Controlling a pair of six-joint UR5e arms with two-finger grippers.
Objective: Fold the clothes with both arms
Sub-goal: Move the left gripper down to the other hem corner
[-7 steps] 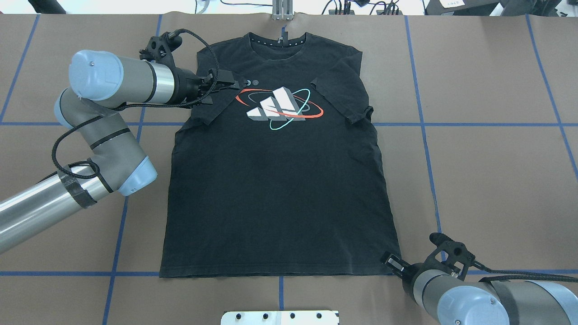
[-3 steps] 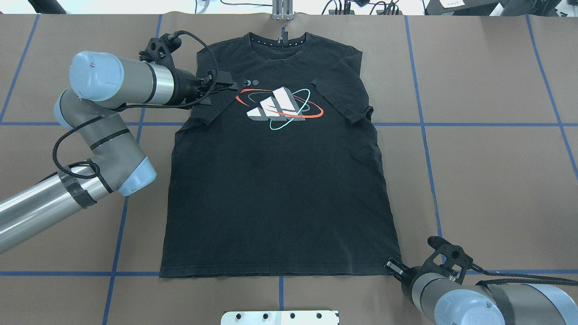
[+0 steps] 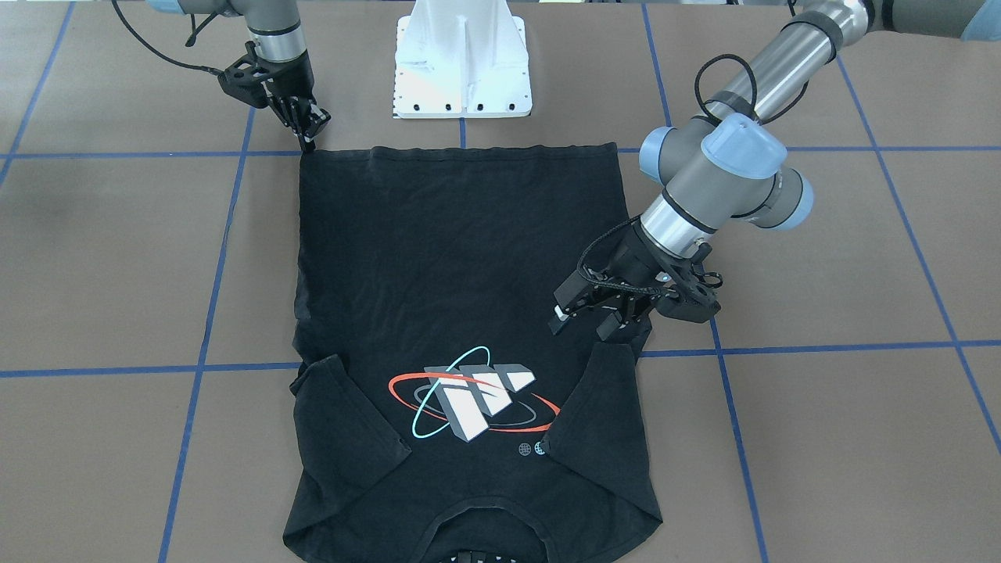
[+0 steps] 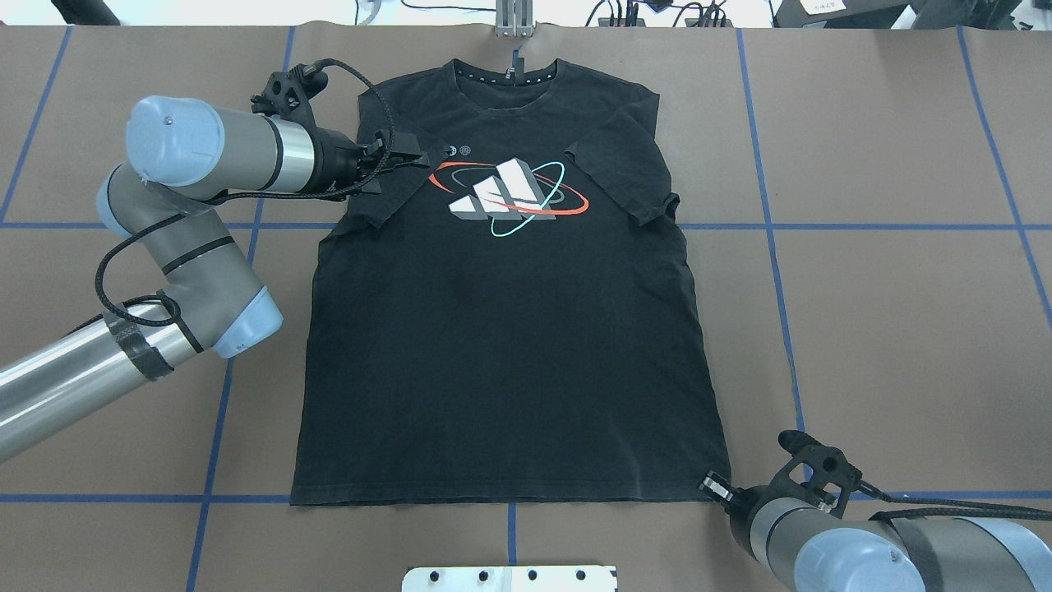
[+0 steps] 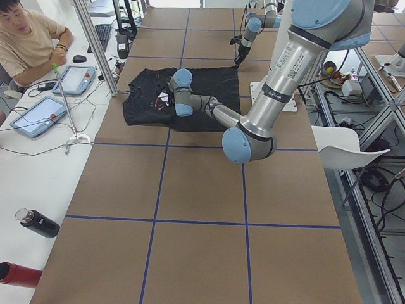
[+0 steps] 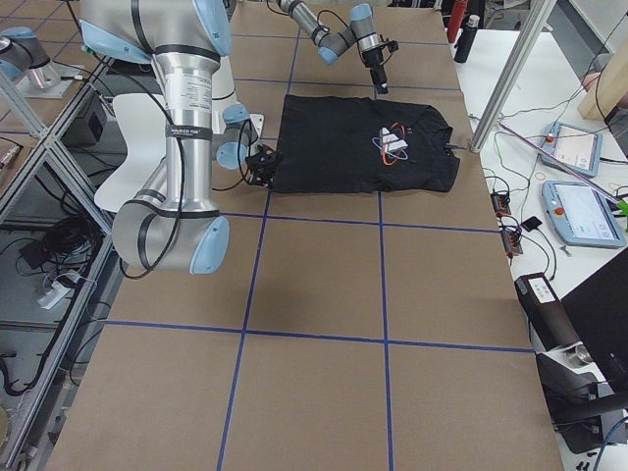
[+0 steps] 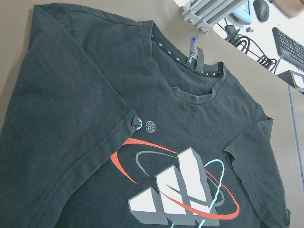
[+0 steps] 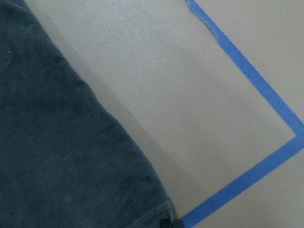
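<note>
A brown-papered table (image 4: 888, 329) ruled into squares with blue tape (image 4: 822, 226) carries the black T-shirt (image 4: 509, 345), which lies flat and print-up in the middle. Its collar (image 4: 505, 78) is at the far edge and its hem (image 4: 501, 497) lies toward the white pedestal base (image 3: 463, 62). Both short sleeves lie turned inward over the chest, one on each side of the print (image 4: 509, 196), so the sleeve stage looks done and a body fold is what remains. The left gripper (image 3: 583, 322) hangs over the shirt's side edge just by the folded-in left sleeve (image 3: 594, 399), its jaws spread and holding nothing; its wrist camera shows cloth, collar and print below. The right gripper (image 3: 306, 139) points down at the hem corner on the robot's right, at or just beside the fabric edge. Its wrist view shows that corner against bare paper and a tape corner, and its jaws are nearly shut and still closing. The step in hand reads as setting up for the hem. For a hem-to-collar fold the right gripper would need a sure pinch of its corner, and the left would need to travel down to the opposite hem corner (image 4: 297, 496) and grip there. Then both would lift evenly and carry the hem toward the collar without dragging the sleeves out.
</note>
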